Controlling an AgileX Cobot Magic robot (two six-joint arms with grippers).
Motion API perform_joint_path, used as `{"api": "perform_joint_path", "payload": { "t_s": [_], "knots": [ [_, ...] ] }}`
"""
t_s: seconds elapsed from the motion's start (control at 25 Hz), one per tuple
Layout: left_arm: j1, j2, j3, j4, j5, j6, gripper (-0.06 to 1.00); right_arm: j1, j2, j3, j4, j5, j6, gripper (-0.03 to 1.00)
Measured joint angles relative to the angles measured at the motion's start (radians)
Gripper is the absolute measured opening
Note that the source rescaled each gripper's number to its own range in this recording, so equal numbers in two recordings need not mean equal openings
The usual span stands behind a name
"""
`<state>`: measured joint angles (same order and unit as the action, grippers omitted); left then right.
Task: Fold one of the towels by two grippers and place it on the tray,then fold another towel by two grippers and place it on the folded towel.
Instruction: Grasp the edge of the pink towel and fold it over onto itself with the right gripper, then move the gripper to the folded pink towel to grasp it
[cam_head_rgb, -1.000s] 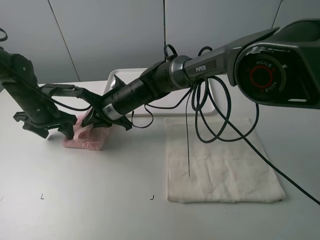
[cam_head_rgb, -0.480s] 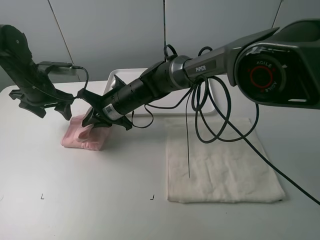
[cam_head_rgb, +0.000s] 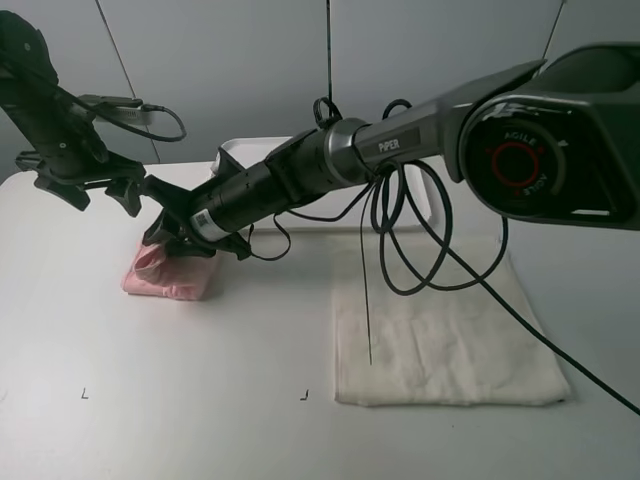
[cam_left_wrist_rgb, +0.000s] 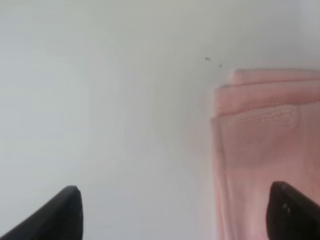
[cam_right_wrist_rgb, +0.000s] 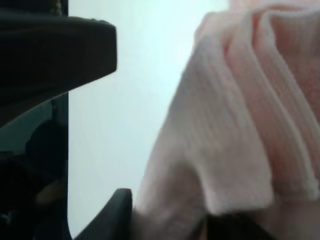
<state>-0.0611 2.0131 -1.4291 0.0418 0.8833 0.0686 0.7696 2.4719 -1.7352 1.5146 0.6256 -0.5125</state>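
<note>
The pale pink towel (cam_head_rgb: 165, 277) lies folded into a small thick pad on the table at the left. My right gripper (cam_head_rgb: 160, 228) reaches across to its far edge. In the right wrist view its jaws stand apart, and the pink towel's (cam_right_wrist_rgb: 235, 125) folds rest against one finger. My left gripper (cam_head_rgb: 103, 198) hangs open above and to the left of the pad, with nothing between its fingertips (cam_left_wrist_rgb: 290, 212). The left wrist view shows the towel's corner (cam_left_wrist_rgb: 265, 130) below it. The cream towel (cam_head_rgb: 440, 330) lies flat at the right. The white tray (cam_head_rgb: 234, 152) sits at the back, mostly hidden behind my right arm.
Black cables (cam_head_rgb: 400, 250) hang in loops from my right arm over the cream towel's far part. Small black corner marks (cam_head_rgb: 84, 394) are on the table's front. A grey wall stands behind the table.
My left gripper rose up and back to the left. The right gripper's jaws have opened, and the arm shifted slightly left.
</note>
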Motion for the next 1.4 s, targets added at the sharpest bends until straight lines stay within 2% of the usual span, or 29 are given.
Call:
{"api": "perform_joint_path", "payload": {
  "t_s": [0.16, 0.28, 0.64, 0.84, 0.88, 1.2, 1.4],
  "knots": [
    [0.000, 0.000, 0.000, 0.007, 0.016, 0.013, 0.95, 0.029, 0.000, 0.000, 0.064, -0.017, -0.055, 0.65],
    [0.000, 0.000, 0.000, 0.008, 0.017, 0.023, 0.95, 0.025, 0.000, 0.000, 0.064, -0.016, -0.078, 0.73],
    [0.000, 0.000, 0.000, 0.009, 0.017, 0.030, 0.95, -0.070, -0.040, 0.000, -0.067, 0.040, -0.065, 0.75],
    [0.000, 0.000, 0.000, 0.011, 0.019, 0.034, 0.95, -0.101, -0.047, 0.000, -0.295, 0.060, 0.133, 0.75],
    [0.000, 0.000, 0.000, 0.011, 0.019, 0.034, 0.95, -0.101, -0.045, 0.000, -0.309, 0.065, 0.148, 0.75],
    [0.000, 0.000, 0.000, 0.011, 0.024, 0.035, 0.95, -0.101, -0.001, 0.000, -0.319, 0.081, 0.181, 0.75],
    [0.000, 0.000, 0.000, 0.009, 0.026, 0.035, 0.95, -0.097, 0.005, 0.000, -0.290, 0.056, 0.181, 0.75]
  ]
}}
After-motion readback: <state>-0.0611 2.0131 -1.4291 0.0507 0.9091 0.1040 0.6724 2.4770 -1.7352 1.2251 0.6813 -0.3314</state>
